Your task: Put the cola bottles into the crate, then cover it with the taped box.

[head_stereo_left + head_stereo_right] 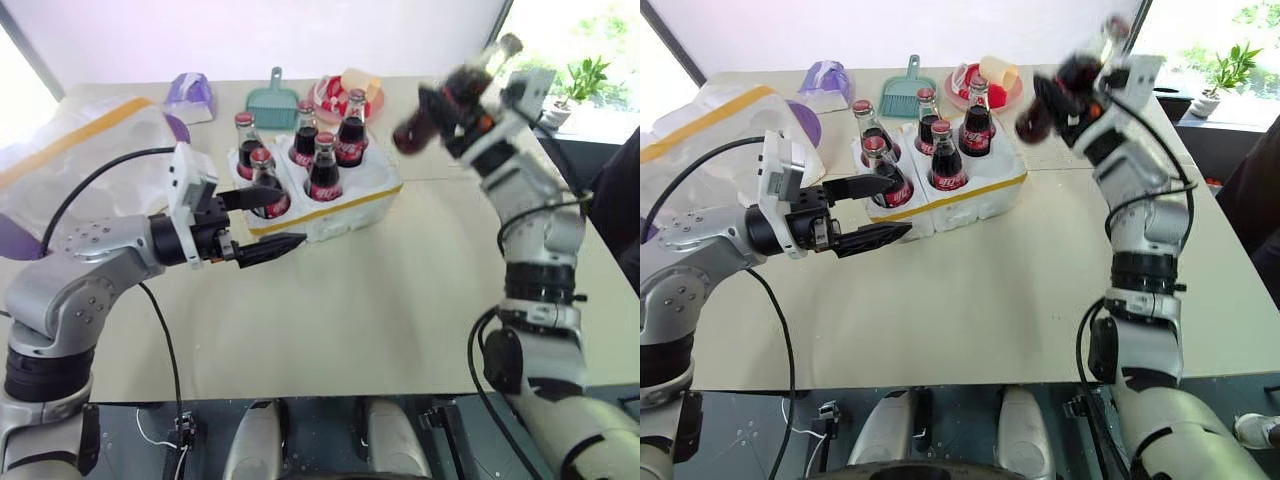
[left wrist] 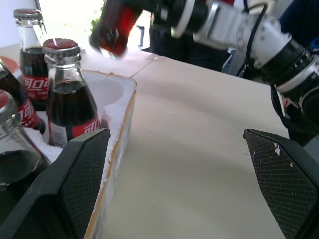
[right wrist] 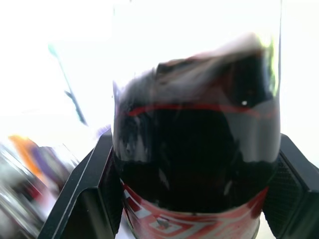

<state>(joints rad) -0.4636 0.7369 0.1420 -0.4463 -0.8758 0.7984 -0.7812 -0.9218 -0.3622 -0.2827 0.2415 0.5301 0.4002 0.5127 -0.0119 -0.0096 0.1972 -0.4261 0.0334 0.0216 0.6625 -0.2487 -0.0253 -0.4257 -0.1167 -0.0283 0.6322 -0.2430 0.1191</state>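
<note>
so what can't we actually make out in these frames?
- Held cola bottle in right gripper: motion-blurred in the eye views, label unreadable.
- Crate: the empty well's floor is hidden by the bottles and the rim.
- Taped box: cut off by the left edge, partly behind the left gripper arm.
</note>
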